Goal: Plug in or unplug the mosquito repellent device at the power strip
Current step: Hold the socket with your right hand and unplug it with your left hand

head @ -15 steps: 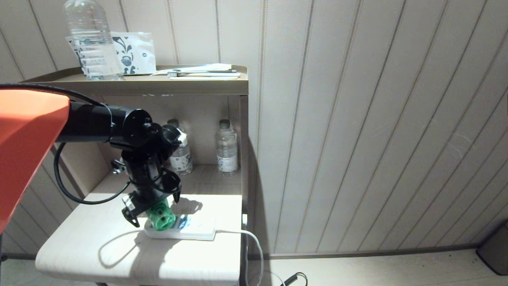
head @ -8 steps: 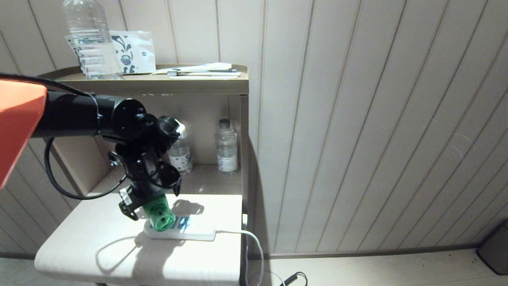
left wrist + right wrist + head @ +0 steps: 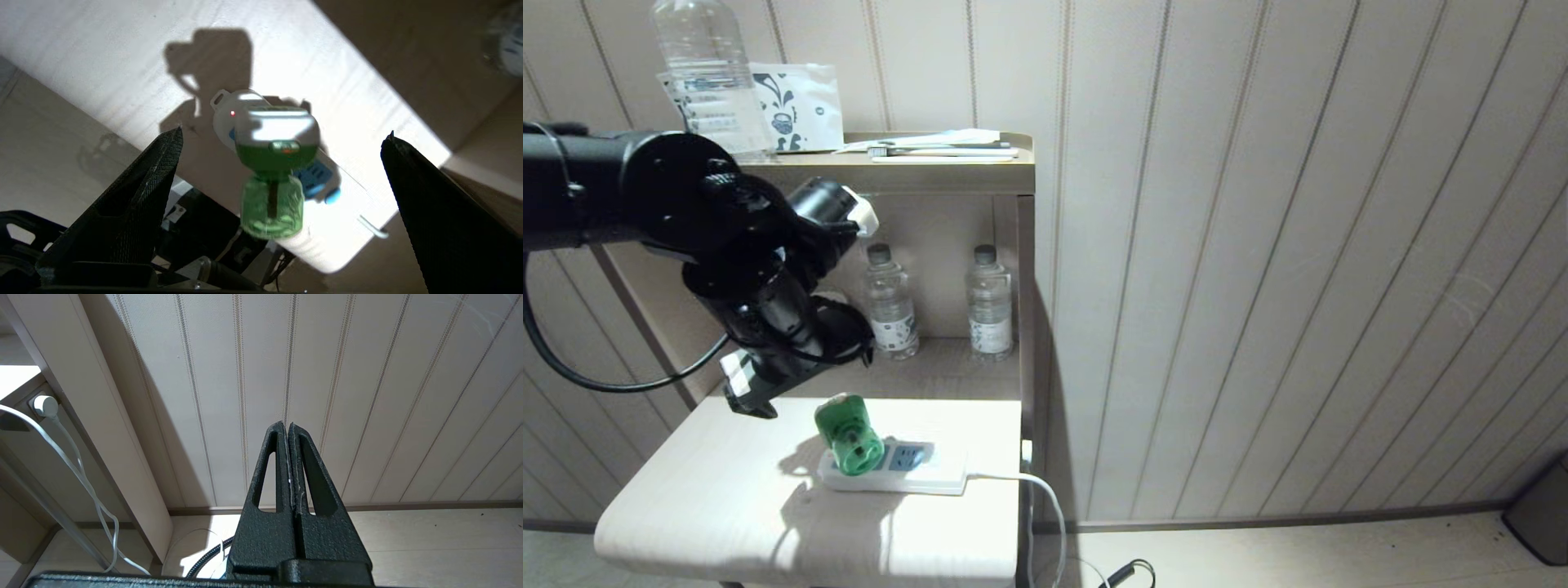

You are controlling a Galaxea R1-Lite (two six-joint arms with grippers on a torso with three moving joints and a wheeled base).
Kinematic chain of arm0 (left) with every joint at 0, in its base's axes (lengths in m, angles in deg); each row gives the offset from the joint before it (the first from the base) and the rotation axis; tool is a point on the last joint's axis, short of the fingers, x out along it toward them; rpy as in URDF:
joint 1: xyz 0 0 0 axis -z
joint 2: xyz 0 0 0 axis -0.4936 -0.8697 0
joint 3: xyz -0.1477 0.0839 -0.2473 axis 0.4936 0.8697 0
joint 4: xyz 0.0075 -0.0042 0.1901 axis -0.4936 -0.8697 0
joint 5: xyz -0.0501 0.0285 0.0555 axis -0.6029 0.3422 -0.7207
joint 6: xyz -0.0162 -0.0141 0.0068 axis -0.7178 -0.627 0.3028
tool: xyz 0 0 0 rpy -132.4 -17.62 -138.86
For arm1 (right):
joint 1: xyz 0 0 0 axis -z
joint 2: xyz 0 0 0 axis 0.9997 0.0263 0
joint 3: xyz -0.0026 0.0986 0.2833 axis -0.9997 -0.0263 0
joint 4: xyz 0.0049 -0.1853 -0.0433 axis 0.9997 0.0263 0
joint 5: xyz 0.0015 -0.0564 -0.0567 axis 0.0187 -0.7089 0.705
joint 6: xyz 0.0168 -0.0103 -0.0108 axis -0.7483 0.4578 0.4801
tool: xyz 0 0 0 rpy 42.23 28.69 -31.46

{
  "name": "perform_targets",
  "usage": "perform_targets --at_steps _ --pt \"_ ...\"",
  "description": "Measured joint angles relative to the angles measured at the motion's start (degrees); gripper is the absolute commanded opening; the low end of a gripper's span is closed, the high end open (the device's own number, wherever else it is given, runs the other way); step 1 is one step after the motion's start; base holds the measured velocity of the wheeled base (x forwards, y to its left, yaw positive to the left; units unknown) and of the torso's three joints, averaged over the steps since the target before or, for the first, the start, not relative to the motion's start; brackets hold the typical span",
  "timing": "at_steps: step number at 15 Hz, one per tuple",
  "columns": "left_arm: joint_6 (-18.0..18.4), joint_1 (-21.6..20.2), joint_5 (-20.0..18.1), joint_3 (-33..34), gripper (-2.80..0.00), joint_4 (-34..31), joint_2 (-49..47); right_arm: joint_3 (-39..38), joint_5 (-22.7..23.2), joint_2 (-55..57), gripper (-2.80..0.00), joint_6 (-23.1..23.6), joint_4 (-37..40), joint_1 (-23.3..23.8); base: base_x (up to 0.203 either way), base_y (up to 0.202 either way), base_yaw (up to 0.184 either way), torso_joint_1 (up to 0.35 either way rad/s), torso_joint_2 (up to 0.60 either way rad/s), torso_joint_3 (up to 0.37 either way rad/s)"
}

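Observation:
The mosquito repellent device [image 3: 848, 434] stands plugged into the left end of the white power strip [image 3: 923, 475] on the low table, its green bottle tilted toward me. My left gripper [image 3: 756, 396] hangs open above and to the left of it, touching nothing. In the left wrist view the device [image 3: 271, 171] shows well beyond the wide-apart black fingers [image 3: 139, 204], free of both, and a red light glows on the strip [image 3: 222, 120]. My right gripper [image 3: 286, 424] is parked low, shut and empty, facing the panelled wall.
Two small water bottles [image 3: 888, 306] [image 3: 990, 304] stand in the shelf recess behind the table [image 3: 703, 506]. A large bottle [image 3: 709, 82] and papers sit on the upper shelf [image 3: 849, 170]. The strip's white cable [image 3: 1045, 498] drops off the right edge to a wall plug [image 3: 45, 406].
My left gripper, earlier open around the device, has risen and drawn back to the left. The device stays in the power strip.

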Motion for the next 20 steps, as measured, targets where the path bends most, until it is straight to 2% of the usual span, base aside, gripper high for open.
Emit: perform_targets --at_steps 4,6,7,10,12,13,15,17,20 --pt "1.9 2.9 0.0 1.7 0.00 0.8 8.5 0.0 0.0 0.0 -2.80 0.0 0.0 0.0 0.000 0.000 0.000 0.000 0.00 0.000" --pt "4.4 4.2 0.1 4.9 0.00 0.9 14.3 0.0 0.0 0.0 -2.80 0.0 0.0 0.0 0.000 0.000 0.000 0.000 0.00 0.000" --pt "6.1 4.7 0.5 6.8 -2.80 1.2 17.8 0.0 0.0 0.0 -2.80 0.0 0.0 0.0 0.000 0.000 0.000 0.000 0.00 0.000" --pt "11.7 4.8 4.3 12.8 -2.80 2.0 28.4 0.0 0.0 0.0 -2.80 0.0 0.0 0.0 0.000 0.000 0.000 0.000 0.00 0.000" --pt "17.8 2.4 7.3 17.5 -2.80 2.5 35.5 0.0 0.0 0.0 -2.80 0.0 0.0 0.0 0.000 0.000 0.000 0.000 0.00 0.000" --pt "22.0 0.0 7.8 20.0 -2.80 4.0 39.5 0.0 0.0 0.0 -2.80 0.0 0.0 0.0 0.000 0.000 0.000 0.000 0.00 0.000" --pt "30.3 -4.9 4.7 26.2 -2.80 9.8 47.7 0.0 0.0 0.0 -2.80 0.0 0.0 0.0 0.000 0.000 0.000 0.000 0.00 0.000" --pt "37.7 -9.8 0.4 35.4 -2.80 17.1 55.7 0.0 0.0 0.0 -2.80 0.0 0.0 0.0 0.000 0.000 0.000 0.000 0.00 0.000" --pt "45.1 -17.2 -6.8 51.6 -2.80 29.5 65.5 0.0 0.0 0.0 -2.80 0.0 0.0 0.0 0.000 0.000 0.000 0.000 0.00 0.000"
